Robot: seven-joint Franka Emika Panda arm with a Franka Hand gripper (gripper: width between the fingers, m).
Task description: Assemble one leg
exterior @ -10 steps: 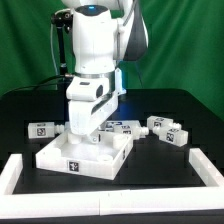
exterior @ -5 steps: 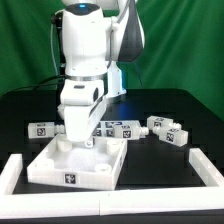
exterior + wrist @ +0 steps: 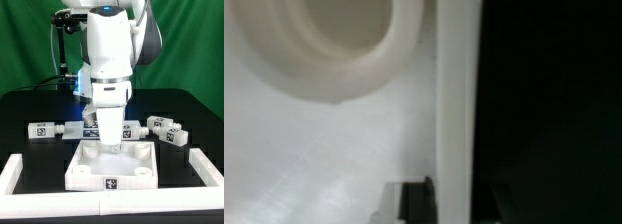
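Since a second ago the tray [image 3: 88,180] and the gripper [image 3: 110,140] are sliding together toward the exterior view's right. The gripper is pinching the tray's far wall, nearly closed, with a dark finger [image 3: 416,200] pressing beside that thin wall in the wrist view. No leg is being held: a leg [image 3: 160,124] is lying just behind the tray, among others alike. The smooth white plastic may be slipping in so narrow a pinch, swinging the square tray into those stubby tagged pegs.
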